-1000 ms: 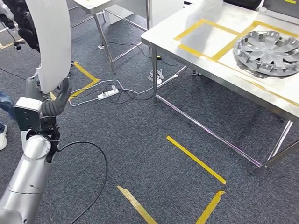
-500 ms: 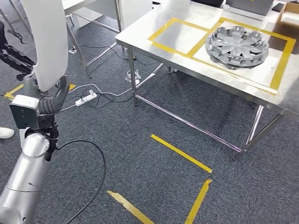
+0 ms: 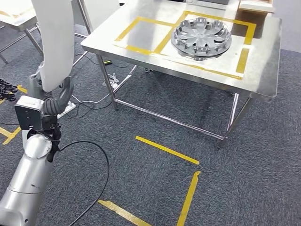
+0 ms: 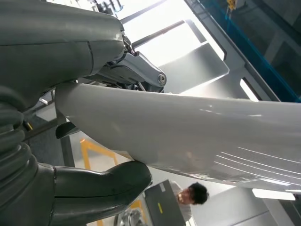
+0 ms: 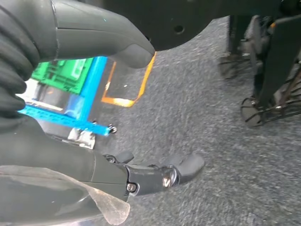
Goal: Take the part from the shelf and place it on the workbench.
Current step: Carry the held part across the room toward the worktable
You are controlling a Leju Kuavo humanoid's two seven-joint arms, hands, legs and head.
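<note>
A long, curved white part point(image 3: 53, 42) stands upright at the left of the head view, and my left hand point(image 3: 58, 101) grips its lower end. The left wrist view shows the same white part point(image 4: 199, 136) lying between the thumb and fingers of my left hand point(image 4: 99, 188). The steel workbench point(image 3: 262, 70) stands ahead to the right, marked with yellow tape squares. A grey wheel cover point(image 3: 201, 38) lies in one square; the square point(image 3: 144, 34) beside it is bare. My right hand point(image 5: 71, 160) hangs over the carpet, fingers apart, holding nothing.
A black cable point(image 3: 103, 160) loops over the carpet by my left arm, near a white power strip point(image 3: 67, 108). Yellow tape lines point(image 3: 167, 149) mark the floor before the bench. Another table point(image 3: 14, 14) stands far left. A person point(image 4: 190, 194) is nearby.
The camera has turned, so the workbench now sits further left and more fully in the picture. My left hand still holds the white part the same way.
</note>
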